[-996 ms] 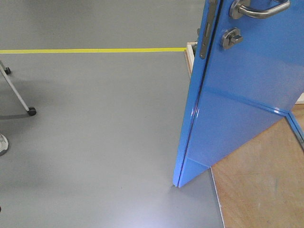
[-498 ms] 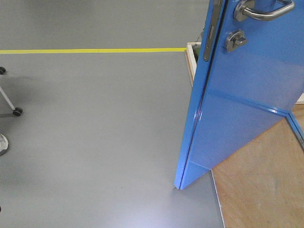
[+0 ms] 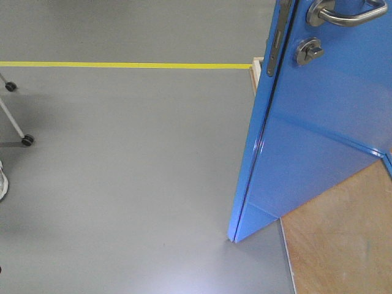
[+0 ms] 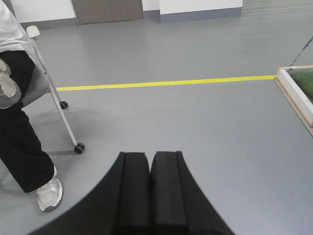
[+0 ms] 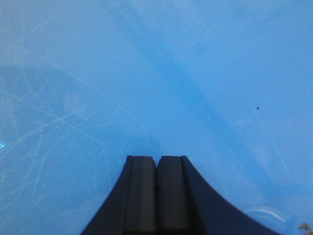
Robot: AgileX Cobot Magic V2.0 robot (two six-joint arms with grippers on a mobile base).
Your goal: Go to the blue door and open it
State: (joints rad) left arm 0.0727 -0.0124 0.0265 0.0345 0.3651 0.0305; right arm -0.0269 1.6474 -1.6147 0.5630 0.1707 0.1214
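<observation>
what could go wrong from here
The shut right hand faces the glossy blue door with no grip on it, so a push may slide off. The door could swing into the white-edged platform behind it. A seated person's shoe lies on the left, near any base turn.

Glossy bright blue takes the right side: the blue door [image 3: 318, 122], with a silver lever handle [image 3: 343, 13], a silver round lock [image 3: 309, 50] and a dull grey latch plate [image 3: 274, 43] down its edge. From the right wrist, that blue shows fine pale scratches. The floor [image 3: 122, 171] is plain matte grey, and one thin yellow line [image 3: 122, 64] crosses it far off. Near right there's light brown wood-grain flooring [image 3: 343, 245]. Left hand [image 4: 149, 155] black, right hand [image 5: 157, 159] black. At left, black trousers [image 4: 19, 142], a grey-white shoe [image 4: 49, 193] and black castors [image 4: 78, 147]. Far right, a green patch [image 4: 304, 79] sits in a white frame [image 4: 293, 90].
</observation>
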